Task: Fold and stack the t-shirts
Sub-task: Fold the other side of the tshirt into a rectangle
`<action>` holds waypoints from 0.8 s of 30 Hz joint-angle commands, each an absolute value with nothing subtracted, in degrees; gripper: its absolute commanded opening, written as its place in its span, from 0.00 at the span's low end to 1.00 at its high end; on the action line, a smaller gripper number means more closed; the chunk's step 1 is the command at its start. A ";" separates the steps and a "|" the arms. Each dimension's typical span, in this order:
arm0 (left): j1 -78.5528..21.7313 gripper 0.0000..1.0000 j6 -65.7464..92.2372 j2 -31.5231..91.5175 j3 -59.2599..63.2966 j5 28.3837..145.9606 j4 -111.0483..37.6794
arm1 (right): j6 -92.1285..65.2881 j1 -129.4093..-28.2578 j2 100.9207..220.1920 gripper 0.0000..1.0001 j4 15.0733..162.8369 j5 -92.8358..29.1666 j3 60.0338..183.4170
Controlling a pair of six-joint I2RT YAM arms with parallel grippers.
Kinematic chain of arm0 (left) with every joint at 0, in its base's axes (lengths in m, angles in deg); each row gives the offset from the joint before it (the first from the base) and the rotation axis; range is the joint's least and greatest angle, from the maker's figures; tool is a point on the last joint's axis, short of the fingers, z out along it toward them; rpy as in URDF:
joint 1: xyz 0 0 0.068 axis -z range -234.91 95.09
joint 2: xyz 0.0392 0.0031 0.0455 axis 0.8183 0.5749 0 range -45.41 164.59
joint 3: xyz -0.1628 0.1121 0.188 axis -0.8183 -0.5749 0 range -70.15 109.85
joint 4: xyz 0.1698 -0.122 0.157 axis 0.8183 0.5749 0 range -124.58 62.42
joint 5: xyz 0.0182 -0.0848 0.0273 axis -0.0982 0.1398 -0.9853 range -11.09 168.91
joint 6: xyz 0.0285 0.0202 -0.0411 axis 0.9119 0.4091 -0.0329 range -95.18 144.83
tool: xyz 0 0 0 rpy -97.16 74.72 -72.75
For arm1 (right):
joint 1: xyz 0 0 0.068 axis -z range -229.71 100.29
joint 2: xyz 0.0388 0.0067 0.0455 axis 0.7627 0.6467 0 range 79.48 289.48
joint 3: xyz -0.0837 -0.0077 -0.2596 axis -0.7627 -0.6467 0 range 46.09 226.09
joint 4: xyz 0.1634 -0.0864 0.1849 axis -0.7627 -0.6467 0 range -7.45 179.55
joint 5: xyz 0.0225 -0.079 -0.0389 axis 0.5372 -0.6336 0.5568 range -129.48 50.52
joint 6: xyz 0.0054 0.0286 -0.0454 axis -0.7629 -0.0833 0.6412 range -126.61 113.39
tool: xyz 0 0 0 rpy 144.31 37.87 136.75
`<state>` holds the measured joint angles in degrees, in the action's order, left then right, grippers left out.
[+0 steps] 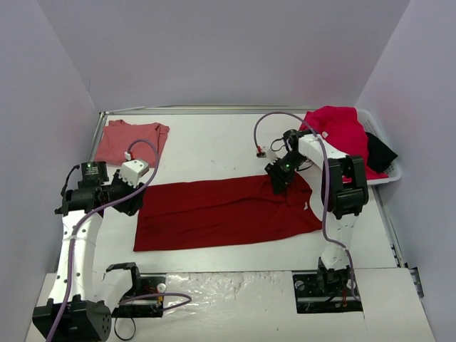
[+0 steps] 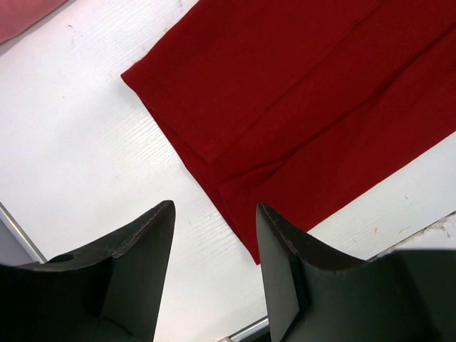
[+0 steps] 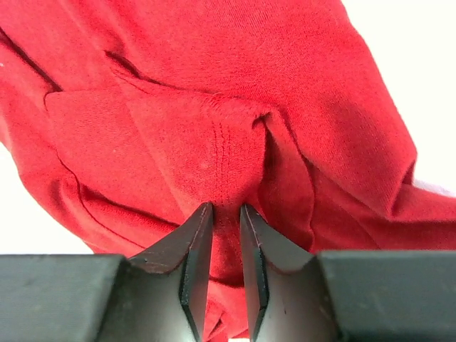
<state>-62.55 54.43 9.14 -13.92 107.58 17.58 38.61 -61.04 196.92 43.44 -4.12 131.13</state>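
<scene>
A dark crimson t-shirt (image 1: 221,210) lies folded lengthwise across the middle of the table. My right gripper (image 1: 278,182) is shut on a bunched seam of this crimson shirt (image 3: 226,153) at its upper right end. My left gripper (image 1: 137,196) is open and empty, just off the shirt's left end; the wrist view shows that end's corner (image 2: 285,121) between and beyond my fingers. A folded salmon-pink t-shirt (image 1: 130,140) lies at the back left. A raspberry t-shirt (image 1: 340,132) lies heaped in the white basket (image 1: 388,174) at the back right.
A dark cloth (image 1: 380,152) lies in the basket beside the raspberry shirt. A small white tag (image 1: 261,150) lies on the crimson shirt's right end. Crinkled clear plastic (image 1: 228,288) covers the near edge between the arm bases.
</scene>
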 commanded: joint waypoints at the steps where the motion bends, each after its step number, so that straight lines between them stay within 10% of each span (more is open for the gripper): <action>1: -63.08 0.48 55.15 7.33 -14.16 108.44 17.45 | 37.87 -60.96 191.98 0.18 41.56 -4.05 130.56; 9: -63.08 0.48 55.24 8.21 -13.90 108.36 17.63 | 37.78 -60.08 187.68 0.00 41.39 -4.32 129.15; 24: -63.08 0.49 55.24 9.08 -14.08 107.74 17.45 | 38.66 -64.64 180.55 0.00 41.47 -9.85 118.25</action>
<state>-62.55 54.63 9.14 -14.25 107.55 17.56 38.17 -63.75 184.16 44.10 -7.79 119.39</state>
